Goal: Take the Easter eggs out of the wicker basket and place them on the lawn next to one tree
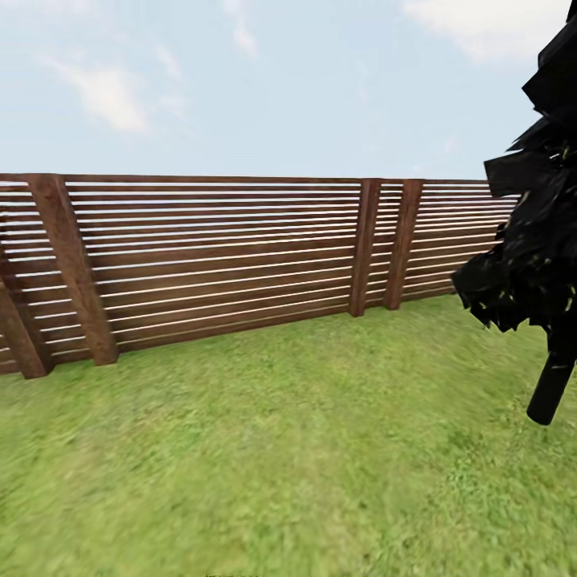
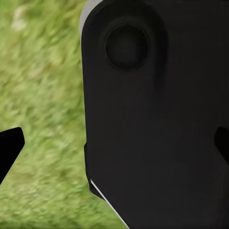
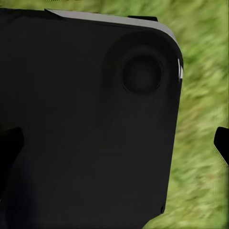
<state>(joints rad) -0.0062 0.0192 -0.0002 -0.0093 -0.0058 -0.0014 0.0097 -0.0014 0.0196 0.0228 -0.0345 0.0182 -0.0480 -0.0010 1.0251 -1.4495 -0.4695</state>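
From the head camera I have the lawn (image 1: 288, 449) running from 6 o'clock up past the middle of my picture, short mottled green grass that is smeared and soft in the lower half, so I can pick out no detail on it. This is the garden, closed at the back by one dark brown slatted fence (image 1: 224, 256) crossing from 9 o'clock to 3 o'clock; I count four upright posts on it, two at the left end leaning against one another, and a close pair right of centre. One all-black tree (image 1: 533, 240) stands at 3 o'clock, its crown cut off by the right edge and the top corner, its dark trunk meeting the grass at about 4 o'clock. Above the fence is pale sky with a few thin clouds. On the left wrist camera a large black rounded body of the robot (image 2: 152, 119), bearing one round recess, covers most of the frame, with blurred grass beside it; the left gripper (image 2: 114, 148) shows as two dark fingertips at opposite edges of the picture, spread wide with nothing between them. The right wrist camera gives much the same: a black panel (image 3: 86, 119) with one round recess, grass along one side, and the right gripper (image 3: 114, 148) spread apart, its fingertips at the frame edges, one nearly lost against the black.
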